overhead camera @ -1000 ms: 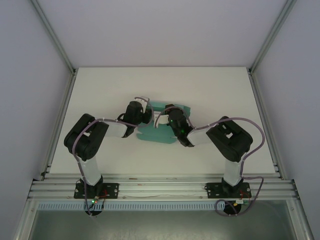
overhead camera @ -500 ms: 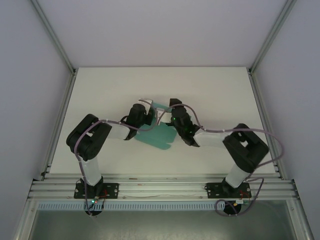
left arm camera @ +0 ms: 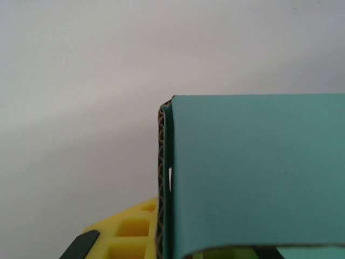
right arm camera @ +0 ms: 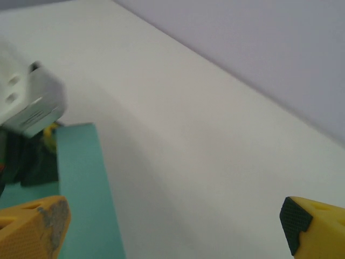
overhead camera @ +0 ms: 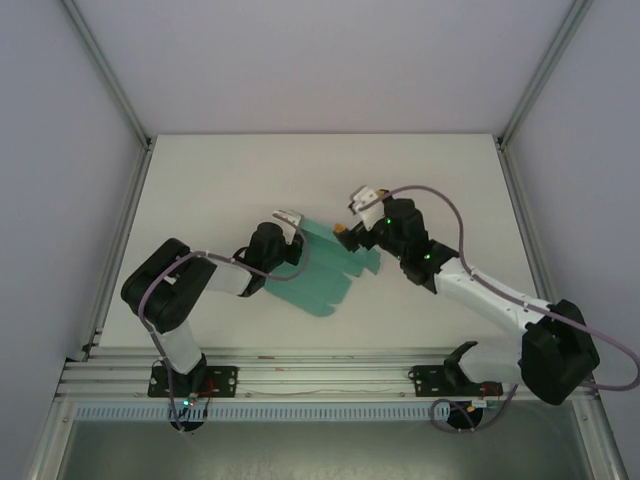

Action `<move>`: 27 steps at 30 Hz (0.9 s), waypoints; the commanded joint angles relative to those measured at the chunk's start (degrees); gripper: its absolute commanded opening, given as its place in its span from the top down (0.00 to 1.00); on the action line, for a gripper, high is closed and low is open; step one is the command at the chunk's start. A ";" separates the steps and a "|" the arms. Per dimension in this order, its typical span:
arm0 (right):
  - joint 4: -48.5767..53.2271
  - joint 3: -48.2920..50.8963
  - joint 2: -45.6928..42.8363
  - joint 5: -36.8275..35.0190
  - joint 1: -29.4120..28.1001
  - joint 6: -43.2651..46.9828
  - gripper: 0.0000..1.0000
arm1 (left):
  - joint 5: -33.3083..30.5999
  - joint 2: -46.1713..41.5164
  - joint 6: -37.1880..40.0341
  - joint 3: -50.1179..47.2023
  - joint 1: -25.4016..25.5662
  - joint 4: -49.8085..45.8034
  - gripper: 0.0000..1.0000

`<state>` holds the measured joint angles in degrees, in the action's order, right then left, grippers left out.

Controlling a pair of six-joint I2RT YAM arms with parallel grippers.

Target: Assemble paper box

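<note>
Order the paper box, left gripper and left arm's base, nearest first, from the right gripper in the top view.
1. paper box, just beside the open right gripper.
2. left gripper, across the box, gripping its left edge.
3. left arm's base, bottom left.

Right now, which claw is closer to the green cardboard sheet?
Left. The left gripper is shut on the paper box at its edge; the right gripper stands open just beside the opposite edge, holding nothing.

The left arm [overhead camera: 225, 275] was bent, left fingers [left arm camera: 129, 234] clamped on the paper box [overhead camera: 320, 275]; the right arm [overhead camera: 490, 295] was stretched out, right fingers [right arm camera: 32, 226] spread wide.
</note>
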<state>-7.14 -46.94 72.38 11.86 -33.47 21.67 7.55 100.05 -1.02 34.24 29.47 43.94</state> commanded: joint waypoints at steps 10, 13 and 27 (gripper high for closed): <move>18.41 -20.41 22.60 23.68 4.13 -26.84 0.11 | 4.26 0.59 -0.70 -1.20 1.92 2.07 1.00; 17.75 -20.23 24.40 24.95 4.14 -24.68 0.13 | 3.85 0.67 -0.31 -1.10 2.17 1.32 1.00; 18.64 -14.50 29.28 23.89 4.12 -15.26 0.17 | 3.70 1.55 -1.35 -0.56 2.53 0.84 0.94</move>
<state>9.15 -63.77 99.13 37.80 -29.19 2.66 10.48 100.62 -1.48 33.28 31.51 45.76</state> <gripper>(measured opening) 0.834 0.087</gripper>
